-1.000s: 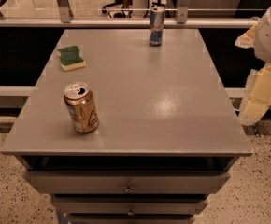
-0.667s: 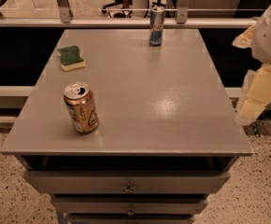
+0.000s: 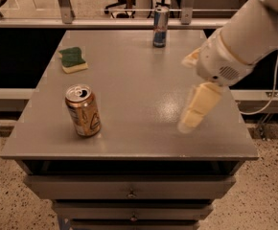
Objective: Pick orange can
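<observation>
The orange can stands upright on the front left of the grey table, with its silver top and pull tab showing and a light oval emblem on its side. My gripper hangs over the right side of the table, well to the right of the can and not touching it. Its two cream fingers are spread apart and hold nothing. The white arm reaches in from the upper right.
A taller, slim blue and silver can stands at the table's back edge. A green and yellow sponge lies at the back left. Drawers sit under the tabletop. A railing and office chairs are behind.
The arm and gripper have swung from beyond the table's right edge leftwards, over the tabletop. The cans and the sponge have not moved.
</observation>
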Action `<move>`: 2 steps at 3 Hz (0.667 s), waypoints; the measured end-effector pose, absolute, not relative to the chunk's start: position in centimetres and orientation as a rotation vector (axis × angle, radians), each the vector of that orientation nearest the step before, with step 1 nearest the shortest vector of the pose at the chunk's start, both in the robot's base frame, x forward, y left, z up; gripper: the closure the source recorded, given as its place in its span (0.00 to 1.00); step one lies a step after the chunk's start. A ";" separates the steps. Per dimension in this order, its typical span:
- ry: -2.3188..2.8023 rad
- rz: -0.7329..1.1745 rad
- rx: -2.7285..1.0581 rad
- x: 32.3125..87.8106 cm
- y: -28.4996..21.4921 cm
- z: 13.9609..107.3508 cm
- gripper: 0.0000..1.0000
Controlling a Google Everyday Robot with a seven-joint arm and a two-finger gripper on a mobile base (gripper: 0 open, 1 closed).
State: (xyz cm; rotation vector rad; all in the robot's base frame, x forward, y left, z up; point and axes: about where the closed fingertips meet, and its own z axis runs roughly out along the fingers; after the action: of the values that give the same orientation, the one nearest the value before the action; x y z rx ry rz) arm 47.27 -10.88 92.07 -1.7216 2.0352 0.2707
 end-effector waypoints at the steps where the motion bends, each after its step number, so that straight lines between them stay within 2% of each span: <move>1: 1.949 0.402 -1.709 48.6 -6.3 90.5 0.00; 2: 1.866 0.528 -1.703 49.5 -1.0 89.3 0.00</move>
State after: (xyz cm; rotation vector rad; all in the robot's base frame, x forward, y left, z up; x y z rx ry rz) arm 49.47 -1.01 89.30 -1.7029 1.8663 0.5281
